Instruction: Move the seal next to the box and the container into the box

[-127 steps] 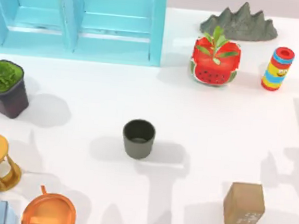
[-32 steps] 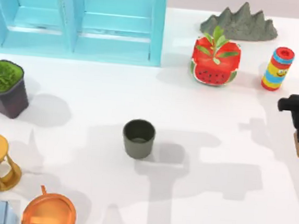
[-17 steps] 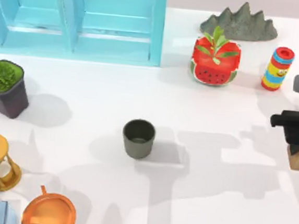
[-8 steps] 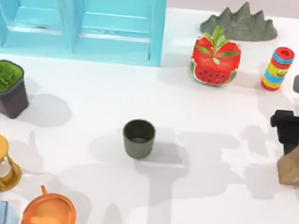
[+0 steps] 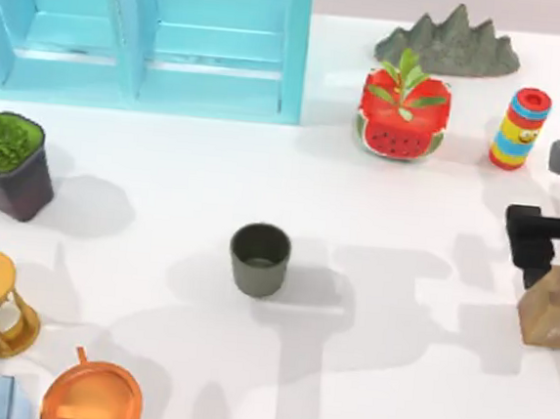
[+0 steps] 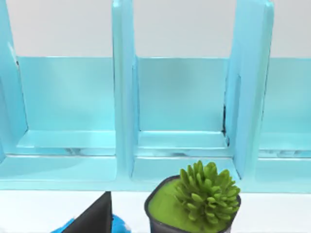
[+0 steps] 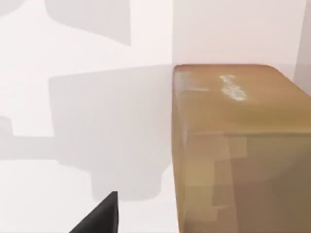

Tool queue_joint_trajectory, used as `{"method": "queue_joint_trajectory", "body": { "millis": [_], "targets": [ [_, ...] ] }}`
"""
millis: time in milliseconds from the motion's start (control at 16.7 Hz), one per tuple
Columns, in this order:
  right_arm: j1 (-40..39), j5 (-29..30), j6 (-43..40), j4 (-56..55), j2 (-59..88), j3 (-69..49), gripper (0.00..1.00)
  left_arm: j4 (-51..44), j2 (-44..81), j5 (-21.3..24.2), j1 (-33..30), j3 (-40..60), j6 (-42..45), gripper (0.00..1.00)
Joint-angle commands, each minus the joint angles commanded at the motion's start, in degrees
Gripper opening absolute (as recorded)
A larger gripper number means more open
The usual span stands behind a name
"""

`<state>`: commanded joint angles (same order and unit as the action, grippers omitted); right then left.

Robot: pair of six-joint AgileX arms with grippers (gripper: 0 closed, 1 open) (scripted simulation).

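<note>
Top view: the right tool (image 5: 541, 276) stands at the bench's right edge, at about 3 o'clock from the container (image 5: 259, 259); the seal (image 5: 553, 312), tilted, sits directly below the tool's dark body and touches it; whether the fingers are closed on the block or parted cannot be told. Against the frame half a second earlier, the tool and seal have shifted only slightly; against the earliest frame, the seal has left its place at 4 o'clock of the container and gone toward the right edge. The container stands upright at bench centre, unmoved throughout, well apart from the seal. The box (image 5: 143, 36), pale blue with upright dividers, lies at 11 o'clock along the far edge.

Open room: the white bench (image 5: 166, 170) is bare between container and box, and between container and seal. At the far right stand a watermelon planter (image 5: 402, 117), a grey rock (image 5: 450, 43) and a striped cylinder (image 5: 520, 129); along the left edge, a purple pot (image 5: 11, 164), a gold hourglass (image 5: 5, 303) and an orange vessel (image 5: 93, 394).

Right wrist view: the seal (image 7: 240, 150) is close, pale scuffs on its upper face. Left wrist view: the left arm, parked at 8 o'clock, faces the box (image 6: 175, 107) and potted plant (image 6: 197, 204).
</note>
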<state>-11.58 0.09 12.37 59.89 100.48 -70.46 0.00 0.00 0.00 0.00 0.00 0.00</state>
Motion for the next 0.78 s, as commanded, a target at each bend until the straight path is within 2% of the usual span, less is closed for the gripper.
{"method": "queue_joint_trajectory", "body": {
  "millis": [180,780],
  "targets": [
    [-0.07,-0.04,-0.05,2.15,0.03,-1.87,1.00,0.00,0.00,0.00,0.00,0.00,0.00,1.00],
    [0.25,-0.01,-0.28,22.12,-1.85,-20.27,1.00,0.00,0.00,0.00,0.00,0.00,0.00,1.00]
  ]
}}
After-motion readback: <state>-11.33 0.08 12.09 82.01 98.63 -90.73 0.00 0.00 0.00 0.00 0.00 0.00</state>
